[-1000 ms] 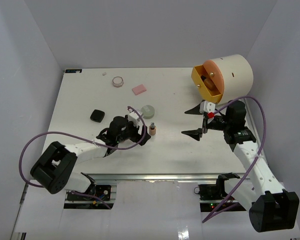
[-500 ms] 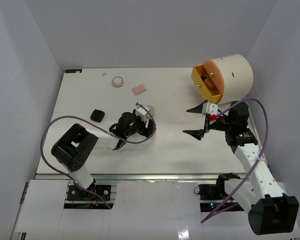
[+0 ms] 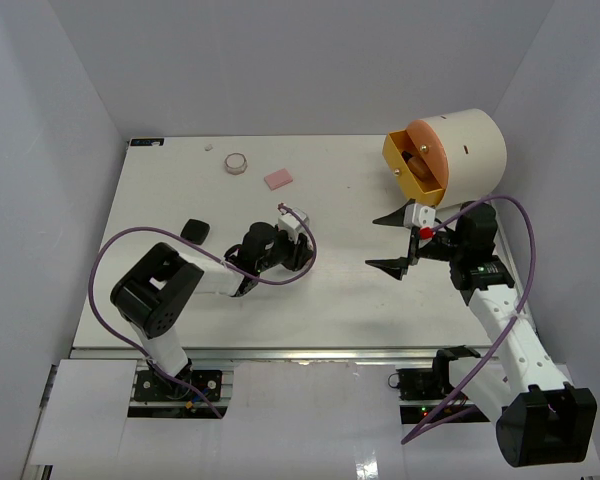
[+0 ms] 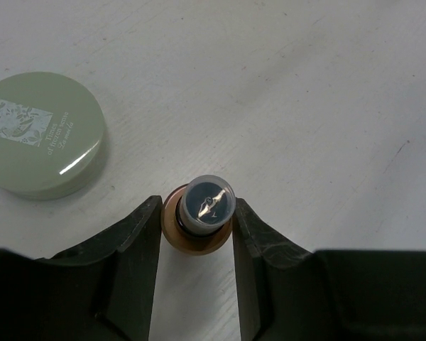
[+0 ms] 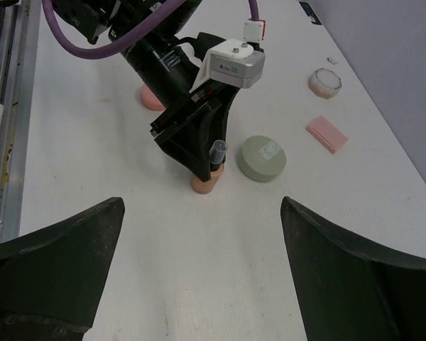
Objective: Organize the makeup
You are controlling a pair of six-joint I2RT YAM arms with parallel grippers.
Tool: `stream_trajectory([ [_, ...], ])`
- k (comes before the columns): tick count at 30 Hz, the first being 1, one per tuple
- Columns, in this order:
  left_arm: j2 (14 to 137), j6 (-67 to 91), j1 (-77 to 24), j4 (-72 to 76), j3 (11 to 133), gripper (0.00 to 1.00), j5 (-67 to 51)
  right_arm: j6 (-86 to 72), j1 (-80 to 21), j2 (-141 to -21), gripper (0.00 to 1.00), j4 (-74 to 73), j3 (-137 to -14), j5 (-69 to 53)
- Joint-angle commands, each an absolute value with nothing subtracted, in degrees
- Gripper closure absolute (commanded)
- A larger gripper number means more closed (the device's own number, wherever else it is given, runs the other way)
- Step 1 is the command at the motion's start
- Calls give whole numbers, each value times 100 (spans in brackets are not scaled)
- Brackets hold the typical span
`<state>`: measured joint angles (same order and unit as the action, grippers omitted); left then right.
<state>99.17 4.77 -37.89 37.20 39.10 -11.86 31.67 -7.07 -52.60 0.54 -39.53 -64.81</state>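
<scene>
I am doing the pick-up, my left end effector [image 4: 197,217] pinching the tiny brown bottle [image 4: 207,200], seemingly by its upper part, at lower centre of the wrist frame, standing on the table [image 4: 326,85] right of the green compact [image 4: 39,135], and next needing a steady, upright lift.

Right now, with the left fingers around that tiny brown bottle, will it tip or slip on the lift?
The tiny brown bottle stands upright and tall for its footprint, so an off-centre push would probably tip it. Its round body, between the flat fingers of the left gripper, may slip or twist. It looks small, so it is likely light.
</scene>
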Motion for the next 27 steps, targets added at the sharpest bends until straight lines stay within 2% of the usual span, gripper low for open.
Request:
stream_trajectory([
  [1, 9617, 638, -3814, 3684, 4090, 86, -1426, 3051, -659, -5293, 2, 265, -3958, -6535],
  [8, 8651, 2073, -3805, 3266, 4270, 88, -2248, 2101, -730, -5780, 2, -5, -4394, -5731],
  [11, 8475, 3013, -3746, 3374, 4237, 88, -2424, 1786, -921, -6240, 5, -449, -4696, -5234],
  [17, 8498, 4618, -3691, 4003, 4027, 89, -2584, 1482, -1593, -6738, 3, -626, -4965, -4038],
  [20, 8616, 4974, -3691, 4217, 4068, 90, -2582, 1331, -2029, -6768, 1, -624, -5091, -3399],
  [23, 8760, 5065, -3691, 4236, 4178, 90, -2602, 1251, -2223, -6754, 9, -628, -5158, -3325],
  [27, 8893, 5175, -3691, 4287, 4323, 90, -2614, 1163, -2459, -6921, 10, -659, -5302, -2982],
])
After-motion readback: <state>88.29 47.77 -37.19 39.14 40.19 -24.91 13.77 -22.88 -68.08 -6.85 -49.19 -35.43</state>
